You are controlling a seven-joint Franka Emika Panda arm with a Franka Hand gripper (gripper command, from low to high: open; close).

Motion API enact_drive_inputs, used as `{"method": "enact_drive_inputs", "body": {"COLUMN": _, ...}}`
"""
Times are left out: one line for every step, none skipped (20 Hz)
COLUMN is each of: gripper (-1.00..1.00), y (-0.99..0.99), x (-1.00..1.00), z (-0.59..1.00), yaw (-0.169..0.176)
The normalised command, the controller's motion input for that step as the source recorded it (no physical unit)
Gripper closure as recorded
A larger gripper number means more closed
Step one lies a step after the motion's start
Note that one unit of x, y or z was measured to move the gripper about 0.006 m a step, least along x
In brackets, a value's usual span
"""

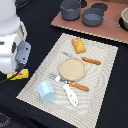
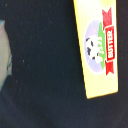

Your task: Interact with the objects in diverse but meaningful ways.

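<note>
**Inspector A:** We are finding the arm standing at the exterior view's left, off the woven mat (image 1: 100, 75), with its end effector (image 1: 19, 67) hanging just above the yellow butter block (image 1: 19, 75). That block is lying on the dark counter (image 1: 30, 30) just beside the mat's edge, partly hidden by the arm.

**Inspector B:** We are confirming this from the wrist view: the butter block (image 2: 97, 47) is lying flat on the dark surface, label up, and a fingertip is showing at that picture's left edge. Whether the end effector is released or clenched, we cannot tell; nothing is seen gripped.

**Inspector A:** We are noting the other items resting on the mat: the orange bread block (image 1: 78, 45) at the far side, the pale blue carton (image 1: 47, 91) at the near corner, and the white paddle piece (image 1: 70, 95) just beside it. The tan plate (image 1: 73, 67) is sitting in the middle with orange-handled cutlery (image 1: 91, 61) to either side.

**Inspector B:** We are judging progress as slight. Only the butter block is lying apart from the setting, and no item is being held aloft or placed on the plate. The bread, carton and paddle are all looking untouched, so most of the handling appears left to do.
</note>
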Motion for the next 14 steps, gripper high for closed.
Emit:
{"method": "enact_drive_inputs", "body": {"gripper": -1.00, "y": -0.37, "x": 0.00, "z": -0.29, "yaw": 0.051}}
{"method": "enact_drive_inputs", "body": {"gripper": -1.00, "y": -0.42, "x": 0.00, "z": -0.13, "yaw": 0.035}}
{"method": "enact_drive_inputs", "body": {"gripper": -1.00, "y": -0.45, "x": 0.00, "z": -0.02, "yaw": 0.026}}
{"method": "enact_drive_inputs", "body": {"gripper": -1.00, "y": -0.45, "x": 0.00, "z": -0.03, "yaw": 0.027}}
{"method": "enact_drive_inputs", "body": {"gripper": -1.00, "y": -0.46, "x": 0.00, "z": -0.01, "yaw": 0.030}}
{"method": "enact_drive_inputs", "body": {"gripper": -1.00, "y": -0.44, "x": 0.00, "z": -0.03, "yaw": 0.031}}
{"method": "enact_drive_inputs", "body": {"gripper": -1.00, "y": -0.45, "x": 0.00, "z": -0.03, "yaw": 0.031}}
{"method": "enact_drive_inputs", "body": {"gripper": -1.00, "y": -0.48, "x": 0.00, "z": -0.05, "yaw": 0.027}}
{"method": "enact_drive_inputs", "body": {"gripper": -1.00, "y": -0.47, "x": 0.00, "z": -0.05, "yaw": 0.017}}
{"method": "enact_drive_inputs", "body": {"gripper": -1.00, "y": -0.47, "x": 0.02, "z": -0.06, "yaw": 0.016}}
{"method": "enact_drive_inputs", "body": {"gripper": -1.00, "y": -0.45, "x": 0.00, "z": -0.12, "yaw": 0.020}}
{"method": "enact_drive_inputs", "body": {"gripper": -1.00, "y": -0.40, "x": 0.00, "z": -0.17, "yaw": 0.030}}
{"method": "enact_drive_inputs", "body": {"gripper": -1.00, "y": -0.36, "x": 0.00, "z": -0.19, "yaw": 0.030}}
{"method": "enact_drive_inputs", "body": {"gripper": -1.00, "y": -0.28, "x": 0.00, "z": -0.21, "yaw": 0.028}}
